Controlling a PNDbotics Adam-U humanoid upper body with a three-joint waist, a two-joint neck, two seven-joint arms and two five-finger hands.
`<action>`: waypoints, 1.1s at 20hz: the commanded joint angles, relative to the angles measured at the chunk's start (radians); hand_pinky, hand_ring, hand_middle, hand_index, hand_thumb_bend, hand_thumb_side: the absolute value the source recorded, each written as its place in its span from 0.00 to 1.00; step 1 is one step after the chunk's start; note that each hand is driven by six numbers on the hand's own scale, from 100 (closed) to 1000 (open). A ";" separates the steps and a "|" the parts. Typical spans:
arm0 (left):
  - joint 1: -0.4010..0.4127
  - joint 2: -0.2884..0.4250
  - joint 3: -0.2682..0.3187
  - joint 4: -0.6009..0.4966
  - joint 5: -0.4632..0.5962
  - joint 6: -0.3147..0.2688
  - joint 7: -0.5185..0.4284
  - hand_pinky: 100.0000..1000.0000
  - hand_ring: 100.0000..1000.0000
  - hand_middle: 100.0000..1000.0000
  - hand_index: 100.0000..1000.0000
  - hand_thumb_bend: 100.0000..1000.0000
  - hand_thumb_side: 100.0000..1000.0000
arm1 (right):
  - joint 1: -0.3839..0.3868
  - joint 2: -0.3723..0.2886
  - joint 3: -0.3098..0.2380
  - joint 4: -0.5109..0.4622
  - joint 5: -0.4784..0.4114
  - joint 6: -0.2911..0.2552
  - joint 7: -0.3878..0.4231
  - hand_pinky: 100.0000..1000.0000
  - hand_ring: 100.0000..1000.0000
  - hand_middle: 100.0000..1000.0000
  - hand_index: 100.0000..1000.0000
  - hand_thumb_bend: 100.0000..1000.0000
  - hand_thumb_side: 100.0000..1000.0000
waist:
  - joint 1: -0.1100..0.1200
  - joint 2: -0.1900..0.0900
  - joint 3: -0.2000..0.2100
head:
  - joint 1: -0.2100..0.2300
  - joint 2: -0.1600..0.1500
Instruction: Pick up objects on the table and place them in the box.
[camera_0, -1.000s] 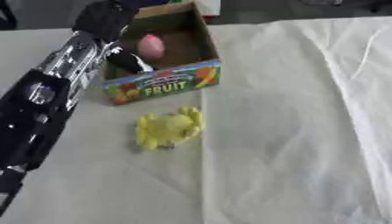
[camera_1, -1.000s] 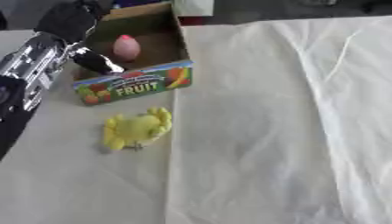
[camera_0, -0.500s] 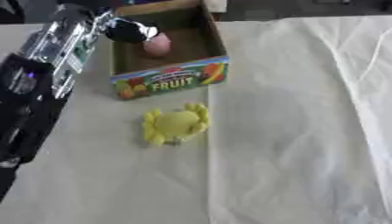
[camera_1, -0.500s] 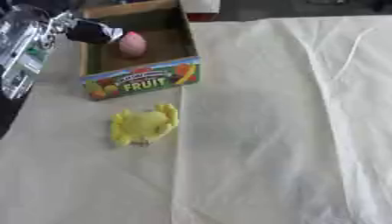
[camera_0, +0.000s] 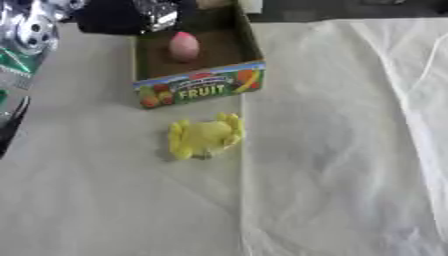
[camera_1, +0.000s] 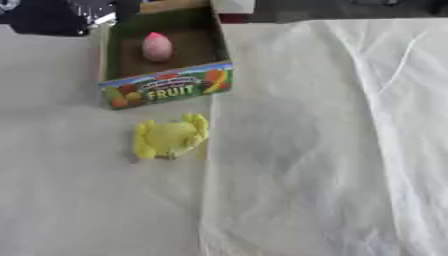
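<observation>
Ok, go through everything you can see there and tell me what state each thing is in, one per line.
Fruit box: open at the top, upright on the table, holding one item.
Pink fruit-shaped item: lying inside the box.
Yellow toy: on the table just in front of the box, not yet boxed, nothing touching it.
White cloth: spread over the table, creased.
Left arm: at the upper left, beside the box; hand only partly visible.
Right hand: not in view.

Soft, even, bright light; whole frame blurred, the silver arm (camera_0: 31, 35) at upper left smeared most.
</observation>
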 joint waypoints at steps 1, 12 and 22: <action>0.005 0.052 -0.003 -0.102 0.064 0.026 -0.057 0.47 0.73 0.70 0.85 0.60 0.86 | -0.005 -0.028 -0.015 -0.019 0.007 0.000 -0.006 0.60 0.63 0.48 0.68 0.00 0.60 | -0.002 -0.029 0.004 | -0.006 0.010; 0.069 0.068 -0.126 -0.147 0.204 0.010 -0.201 0.48 0.73 0.71 0.86 0.63 0.92 | -0.007 -0.028 -0.014 -0.019 0.007 -0.003 -0.005 0.60 0.63 0.49 0.68 0.00 0.59 | -0.007 -0.041 0.017 | -0.011 0.013; 0.094 0.068 -0.217 -0.147 0.159 -0.021 -0.325 0.52 0.75 0.74 0.91 0.68 0.94 | -0.006 -0.025 -0.014 -0.019 0.005 -0.005 -0.005 0.60 0.63 0.49 0.68 0.00 0.60 | -0.009 -0.044 0.020 | -0.012 0.007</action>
